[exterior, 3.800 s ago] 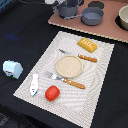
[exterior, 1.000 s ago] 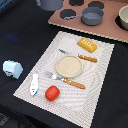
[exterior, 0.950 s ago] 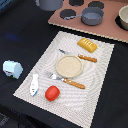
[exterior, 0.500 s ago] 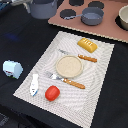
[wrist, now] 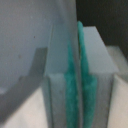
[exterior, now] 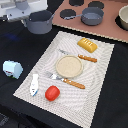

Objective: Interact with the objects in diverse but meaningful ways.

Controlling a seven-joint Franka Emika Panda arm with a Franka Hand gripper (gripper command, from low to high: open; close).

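We see our fingers (wrist: pixel 77 75) pinching the rim of the dark grey pot (exterior: pixel 40 22), their green pads pressed on the wall between them. Well apart from the fingers, the tomato (exterior: pixel 52 92), white bottle (exterior: pixel 34 84) and bread loaf (exterior: pixel 87 45) lie on the placemat (exterior: pixel 102 87); the milk carton (exterior: pixel 12 69) sits on the table (exterior: pixel 10 107).
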